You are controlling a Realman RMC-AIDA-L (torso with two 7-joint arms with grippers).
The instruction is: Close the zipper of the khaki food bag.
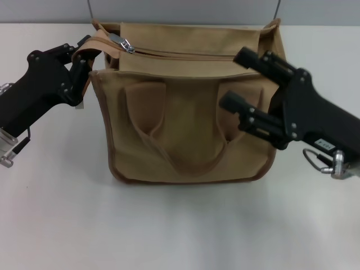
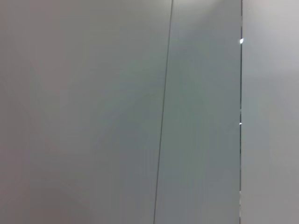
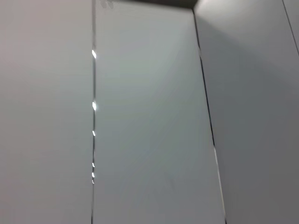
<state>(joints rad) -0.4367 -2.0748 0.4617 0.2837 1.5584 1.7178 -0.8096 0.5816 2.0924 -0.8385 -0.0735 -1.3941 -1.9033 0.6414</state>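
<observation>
Canvas dominates the head view: the khaki food bag (image 1: 185, 118) stands upright in the middle of the white bench (image 1: 180, 230), one looped handle (image 1: 174, 126) facing the camera and darker brown piping running around its edges. Along the top of the bag runs the zipper (image 1: 185, 54), and its small silver pull tab (image 1: 122, 43) sits near the bag's left end, with the track to the right of it lying parted. The left tool (image 1: 84, 59) is at the bag's upper left corner, its black fingers closed narrowly on a tan fabric tab (image 1: 98, 44) at that end of the zipper, just beside the pull tab but not on it. The right tool (image 1: 244, 79) reaches in from the right side of the bag with its fingers spread wide; one finger (image 1: 261, 62) lies across the upper right part of the bag near the zipper's right end, the other (image 1: 247, 109) lies lower over the front panel, and the bag's right side shows between them. The pull tab is well apart from the right tool. Both wrist views show only pale grey wall panels (image 2: 93, 112) with thin seams, with neither the bag nor any fingers in sight.
</observation>
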